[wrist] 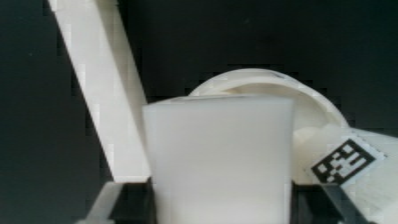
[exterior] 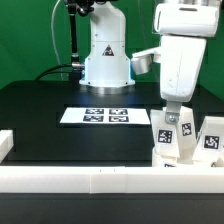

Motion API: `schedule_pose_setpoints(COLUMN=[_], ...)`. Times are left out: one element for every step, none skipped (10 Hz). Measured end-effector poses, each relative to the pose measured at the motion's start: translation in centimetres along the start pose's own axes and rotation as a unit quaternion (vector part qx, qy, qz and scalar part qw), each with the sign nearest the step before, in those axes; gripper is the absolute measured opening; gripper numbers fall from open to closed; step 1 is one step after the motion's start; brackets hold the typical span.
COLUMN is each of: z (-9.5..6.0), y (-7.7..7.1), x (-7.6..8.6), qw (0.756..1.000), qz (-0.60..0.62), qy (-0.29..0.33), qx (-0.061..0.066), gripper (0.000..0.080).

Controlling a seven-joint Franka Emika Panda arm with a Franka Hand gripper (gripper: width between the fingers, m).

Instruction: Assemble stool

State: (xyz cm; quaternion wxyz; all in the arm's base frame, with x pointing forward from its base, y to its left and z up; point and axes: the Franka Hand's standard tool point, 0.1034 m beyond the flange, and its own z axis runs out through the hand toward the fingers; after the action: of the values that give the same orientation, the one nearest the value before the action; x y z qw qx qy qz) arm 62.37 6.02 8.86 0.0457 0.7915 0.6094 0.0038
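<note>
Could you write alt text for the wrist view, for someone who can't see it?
A blocky white stool leg fills the centre, sitting between the gripper's dark fingers. Behind it lies the round white seat disc, with a long white rail alongside and a black-and-white tag at one edge.

black table [exterior: 40, 105] carries marker board [exterior: 97, 116], rail wall [exterior: 80, 177], stool legs [exterior: 212, 140]
</note>
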Motion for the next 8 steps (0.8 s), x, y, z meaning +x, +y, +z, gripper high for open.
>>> schedule_pose_setpoints(z=[0.00,0.00,0.00,0.01,0.06,0.10,0.08,0.09], y=[0.01,0.01,0.01,0.00,-0.13,-0.16,-0.17,-0.18], x=[-0.02,-0.04,-0.03,-0.03,-0.18,-0.21,-0.19,-0.18], qw=[1.000,1.000,0.999,0.997,0.986,0.975,0.963,0.954], qz=[0.009,0.012,0.038,0.075,0.165,0.224,0.268,0.298], qy=[0.000,0.000,0.000,0.000,-0.002,-0.003,-0.007,-0.007], qx=[0.000,0.000,0.000,0.000,0.006,0.009,0.012,0.012], gripper=[0.0334,0.0334,0.0334,0.0334,0.0335,0.0335,0.0335,0.0335])
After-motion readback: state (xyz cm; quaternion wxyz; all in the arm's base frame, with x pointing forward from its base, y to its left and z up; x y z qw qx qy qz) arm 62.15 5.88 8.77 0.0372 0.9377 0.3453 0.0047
